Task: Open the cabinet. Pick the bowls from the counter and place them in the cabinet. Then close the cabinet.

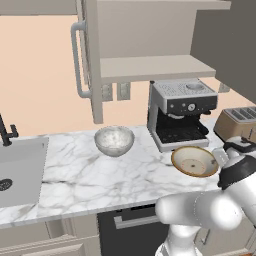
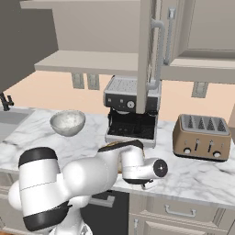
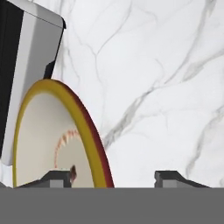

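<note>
The cabinet (image 1: 155, 67) hangs above the counter (image 1: 100, 175) with both doors swung open and its inner shelf bare. The grey-white marbled bowl (image 1: 114, 140) rests on the counter below the left door. The tan bowl (image 1: 194, 161) lies in front of the coffee machine. In the hand view my gripper (image 3: 114, 178) straddles the tan bowl's brown-and-yellow rim (image 3: 94, 144), one fingertip (image 3: 57, 177) over the cream inside and the other outside over the marble. The jaws are open, with gaps on both sides of the rim. In the right base view my arm hides most of this bowl.
A coffee machine (image 1: 180, 112) stands right behind the tan bowl, and a bronze toaster (image 1: 239, 122) is to its right. The steel sink (image 1: 20, 170) with a black faucet (image 1: 6, 132) is at the counter's left end. The open left door's handle (image 1: 77, 60) hangs above the marbled bowl.
</note>
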### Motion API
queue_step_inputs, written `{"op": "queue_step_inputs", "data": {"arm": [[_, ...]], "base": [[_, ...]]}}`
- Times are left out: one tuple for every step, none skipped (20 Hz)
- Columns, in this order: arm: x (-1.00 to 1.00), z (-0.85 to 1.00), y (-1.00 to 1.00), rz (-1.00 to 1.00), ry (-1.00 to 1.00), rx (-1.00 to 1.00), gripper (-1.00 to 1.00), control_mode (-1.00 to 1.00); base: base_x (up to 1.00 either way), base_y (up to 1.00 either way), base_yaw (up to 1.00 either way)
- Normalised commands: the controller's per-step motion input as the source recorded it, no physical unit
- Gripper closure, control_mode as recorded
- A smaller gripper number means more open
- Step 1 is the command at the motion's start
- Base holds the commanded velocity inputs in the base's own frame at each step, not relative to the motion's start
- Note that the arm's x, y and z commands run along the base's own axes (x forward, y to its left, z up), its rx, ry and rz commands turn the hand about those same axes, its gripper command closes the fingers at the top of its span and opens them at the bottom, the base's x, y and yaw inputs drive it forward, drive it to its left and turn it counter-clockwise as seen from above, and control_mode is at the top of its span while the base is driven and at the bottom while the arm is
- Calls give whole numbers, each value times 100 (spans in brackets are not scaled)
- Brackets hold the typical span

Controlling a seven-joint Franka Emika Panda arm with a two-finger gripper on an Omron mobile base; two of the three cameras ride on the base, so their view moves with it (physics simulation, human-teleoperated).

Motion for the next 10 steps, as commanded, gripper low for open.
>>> {"op": "queue_step_inputs", "data": {"arm": [[0,-24,29,0,-1,0,100,-100],[0,-21,31,0,-2,0,100,-100],[0,-21,30,0,-2,0,100,-100],[0,-22,31,0,-2,0,100,-100],[0,-21,33,0,-2,0,100,-100],[0,-21,33,0,-3,0,100,-100],[0,-21,34,0,-2,0,100,-100],[0,-23,35,0,-2,0,100,-100],[0,-25,36,0,-2,0,100,-100],[0,-24,36,0,-2,0,100,-100]], "base": [[0,0,0],[0,0,0],[0,0,0],[0,0,0],[0,0,0],[0,0,0],[0,0,0],[0,0,0],[0,0,0],[0,0,0]]}}
